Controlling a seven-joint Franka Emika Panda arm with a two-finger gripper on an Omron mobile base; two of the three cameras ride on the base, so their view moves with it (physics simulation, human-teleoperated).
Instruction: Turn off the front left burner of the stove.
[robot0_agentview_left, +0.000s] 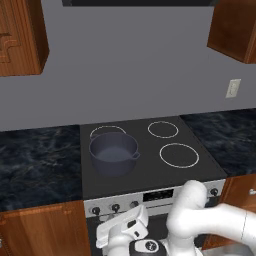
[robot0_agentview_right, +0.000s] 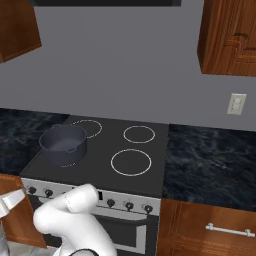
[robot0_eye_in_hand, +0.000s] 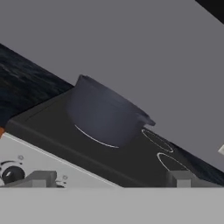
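The stove (robot0_agentview_left: 150, 170) sits between two dark countertops (robot0_agentview_left: 37, 160), with a row of small knobs (robot0_agentview_left: 115, 206) along its silver front. A gray pot (robot0_agentview_left: 113, 152) stands on the front left ring. The pincer (robot0_eye_in_hand: 109, 179) hangs low in front of the knobs with its two tips spread apart, holding nothing, and one knob (robot0_eye_in_hand: 12, 174) is near the left tip.

The stove (robot0_agentview_left: 150, 170) is topped in flat black marked with thin white rings, and fronted by a silver panel (robot0_agentview_right: 125, 202) set with dark knobs. On it a dark blue-grey pot (robot0_agentview_left: 113, 153) is seen. Beside the stove, black countertops (robot0_agentview_left: 37, 165) veined in blue are flanked by reddish-brown wood cabinets (robot0_agentview_right: 227, 35) against a grey wall (robot0_agentview_left: 130, 65).
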